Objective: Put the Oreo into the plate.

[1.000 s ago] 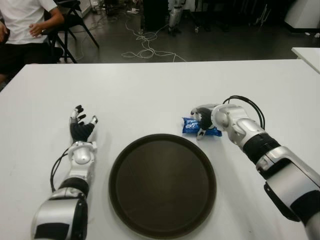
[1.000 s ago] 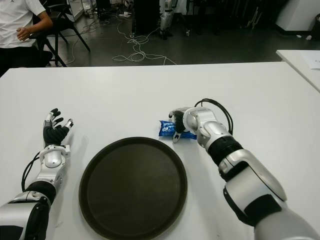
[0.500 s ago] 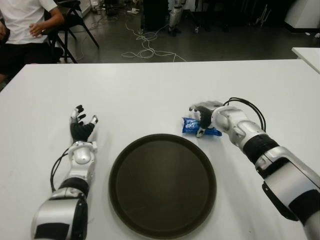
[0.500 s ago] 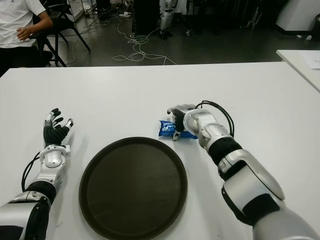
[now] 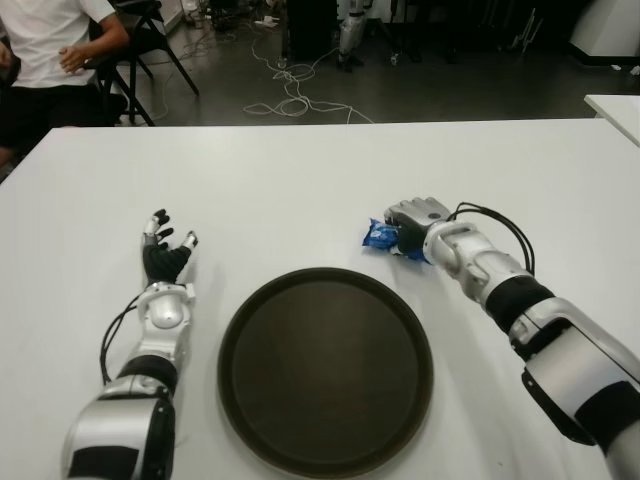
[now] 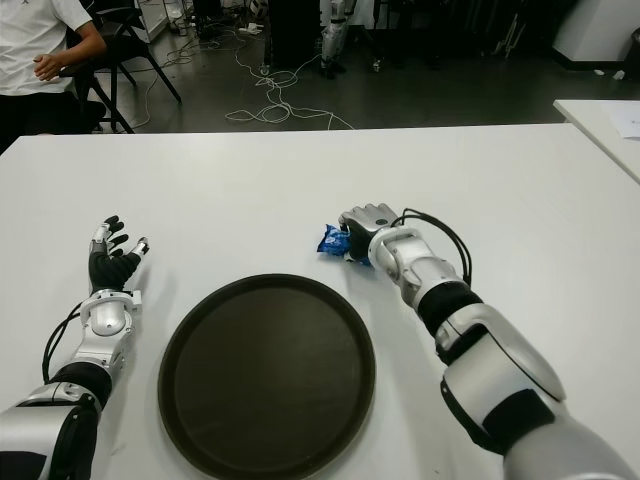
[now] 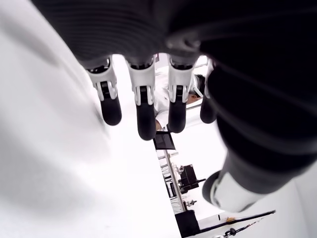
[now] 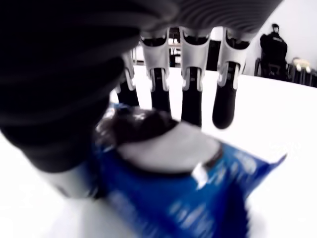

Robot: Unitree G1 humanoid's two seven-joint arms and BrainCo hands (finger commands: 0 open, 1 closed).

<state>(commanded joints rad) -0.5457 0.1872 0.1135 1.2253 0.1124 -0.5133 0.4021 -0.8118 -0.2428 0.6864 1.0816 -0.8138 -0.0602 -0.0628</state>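
Eye views: right hand (image 5: pixel 415 222) is curled over the blue Oreo packet (image 5: pixel 381 235) on the white table (image 5: pixel 300 180), just beyond the far right rim of the empty dark plate (image 5: pixel 325 368); left hand (image 5: pixel 163 255) shows left of the plate. Left wrist view: fingers (image 7: pixel 143 104) straight, holding nothing. Right wrist view: fingers (image 8: pixel 190 74) wrap the Oreo packet (image 8: pixel 183 183), which looks light, crinkly, slippery, cookies crushable, so grip gently across its middle.

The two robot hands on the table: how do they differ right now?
The right robot hand is palm-down over the blue Oreo packet, beyond the plate's right edge, fingers reaching past it; the left robot hand shows left of the plate with nothing in it. The right one's fingers crowd the packet; the left one's fingers are spread and relaxed. Both share silver casings and dark fingers, above the white table.
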